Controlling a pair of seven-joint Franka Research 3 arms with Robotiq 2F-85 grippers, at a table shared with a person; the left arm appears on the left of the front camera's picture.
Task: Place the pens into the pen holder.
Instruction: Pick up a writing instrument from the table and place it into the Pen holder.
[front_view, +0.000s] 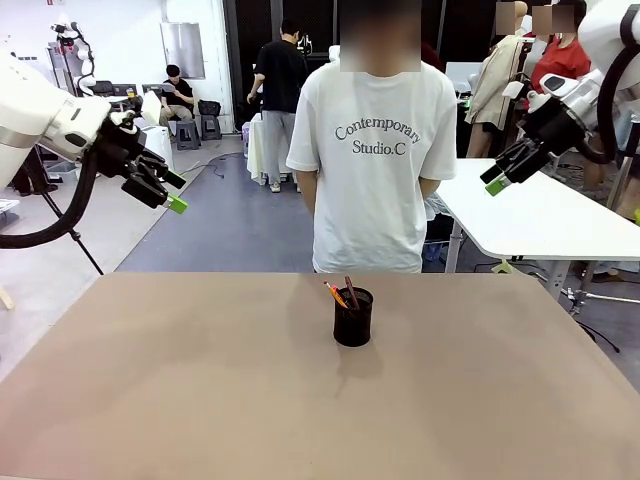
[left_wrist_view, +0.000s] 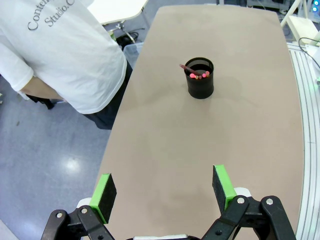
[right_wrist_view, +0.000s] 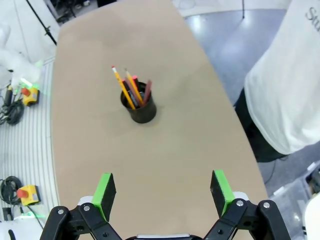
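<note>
1. The pen holder (front_view: 352, 317), a small black mesh cup, stands upright on the tan table (front_view: 200, 400), roughly mid-table and a bit toward the far edge where the person is.
2. The pens (right_wrist_view: 134, 91) are all standing inside the cup, leaning against the rim with their tops poking out. From the right wrist view you can make out two yellow-orange pencils, one with a pink eraser end, plus a dark maroon one and a dark one tucked between them. From the front view it's mostly an orange tip and a maroon stick showing.
3. Left gripper (front_view: 165, 192) is up in the air off the left side of the table, well apart from the cup. Fingers are spread wide with nothing between the green pads (left_wrist_view: 105, 190), pretty clear in its own wrist view.
4. Right gripper (front_view: 504, 175) is same deal on the right side, raised high and far from the cup, jaws wide apart and empty.
5. A person in a white T-shirt (front_view: 372, 160) with "Contemporary Studio.C" printed on it stands at the far edge of the table, right behind the cup, arms down at the sides.
</note>
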